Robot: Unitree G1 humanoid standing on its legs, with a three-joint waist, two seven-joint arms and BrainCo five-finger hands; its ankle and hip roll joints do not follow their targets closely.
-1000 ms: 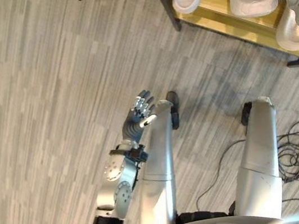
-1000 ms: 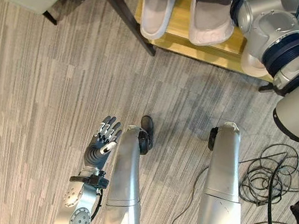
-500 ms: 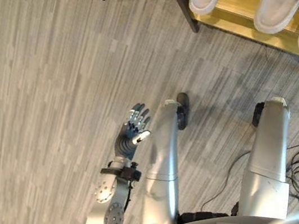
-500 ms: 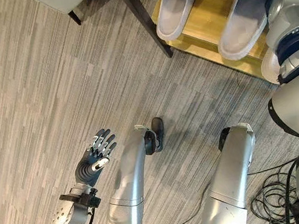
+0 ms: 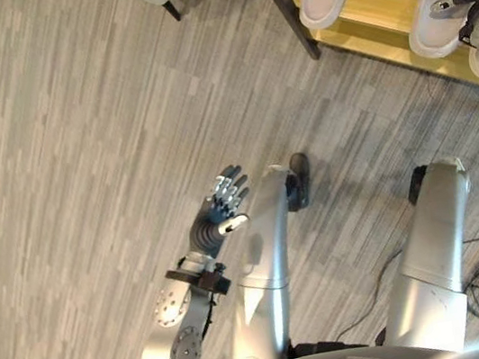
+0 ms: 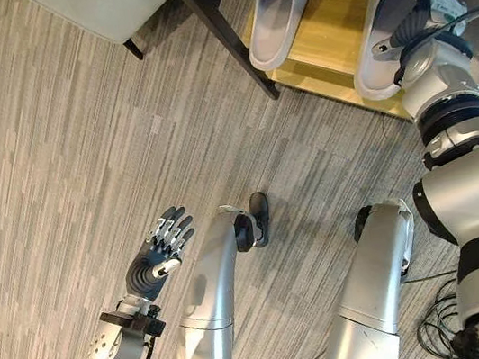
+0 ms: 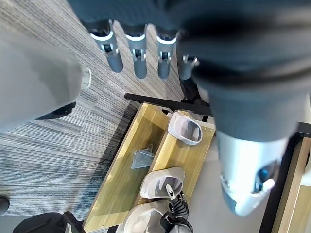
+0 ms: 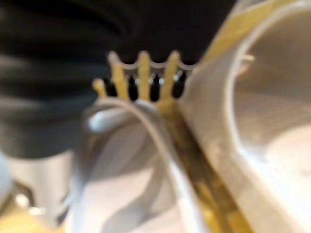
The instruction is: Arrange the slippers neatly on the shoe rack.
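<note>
At least three pale grey slippers stand side by side on the wooden shelf of the shoe rack at the upper right. The left slipper lies alone. My right hand rests on the upper of the second slipper from the left, fingers over the top and thumb toward its opening; the right wrist view shows this slipper's strap right under the hand. My left hand hangs open over the floor at the lower left, holding nothing. In the left wrist view its straight fingers point past the rack.
The rack's dark metal leg slants down to the striped grey floor. A pale piece of furniture with a dark foot stands at the top left. A small grey metal bracket sits on the shelf.
The whole picture has shifted, so the camera has moved. My right hand stays at the second slipper from the left and shows further in view. My left hand keeps its open pose.
</note>
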